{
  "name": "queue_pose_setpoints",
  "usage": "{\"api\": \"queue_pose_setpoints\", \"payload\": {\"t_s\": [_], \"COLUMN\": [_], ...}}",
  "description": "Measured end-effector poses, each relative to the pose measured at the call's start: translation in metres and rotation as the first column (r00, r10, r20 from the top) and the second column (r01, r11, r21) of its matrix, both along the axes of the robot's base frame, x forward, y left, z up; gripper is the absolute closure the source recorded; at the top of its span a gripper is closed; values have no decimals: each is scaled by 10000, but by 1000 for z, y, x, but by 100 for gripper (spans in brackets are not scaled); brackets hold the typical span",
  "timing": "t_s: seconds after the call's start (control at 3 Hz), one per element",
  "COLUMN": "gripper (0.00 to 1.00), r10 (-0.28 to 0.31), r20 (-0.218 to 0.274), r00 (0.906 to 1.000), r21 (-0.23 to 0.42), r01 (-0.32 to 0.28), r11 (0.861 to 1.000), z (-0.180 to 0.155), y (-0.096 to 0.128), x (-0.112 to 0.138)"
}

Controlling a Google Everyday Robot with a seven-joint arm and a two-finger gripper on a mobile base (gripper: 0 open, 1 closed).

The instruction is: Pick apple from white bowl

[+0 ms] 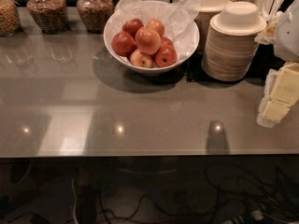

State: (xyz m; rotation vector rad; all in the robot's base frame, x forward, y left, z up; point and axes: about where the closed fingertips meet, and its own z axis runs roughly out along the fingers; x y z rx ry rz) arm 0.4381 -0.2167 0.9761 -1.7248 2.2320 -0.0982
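The white bowl (187,48) stands at the back middle of the grey table, lined with crinkled white tissue paper (180,17). Several red and yellow apples are piled in it; the topmost apple (147,40) sits at the centre of the heap. My gripper (279,97), white with pale yellow parts, hangs at the right edge of the view, above the table's right side. It is well to the right of the bowl and nearer the front, touching nothing. Its arm (287,31) rises behind it.
Two stacks of tan disposable bowls (233,41) stand right of the white bowl, between it and the gripper. Three brown glass jars (95,8) line the back left. White utensils (266,1) stand at the back right. The table's front edge (140,154) has cables on the floor below it.
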Motion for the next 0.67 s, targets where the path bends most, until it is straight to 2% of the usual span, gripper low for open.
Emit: {"api": "queue_pose_setpoints", "payload": {"t_s": [0.33,0.67], "gripper": [0,0], "r10": [0,51], "r20": [1,273], "r00": [10000,9996], "r21": [1,325], "r01": [0,-60], "r11": [10000,9995], "z": [0,-1], "y": [0,4], "x": [0,10]}}
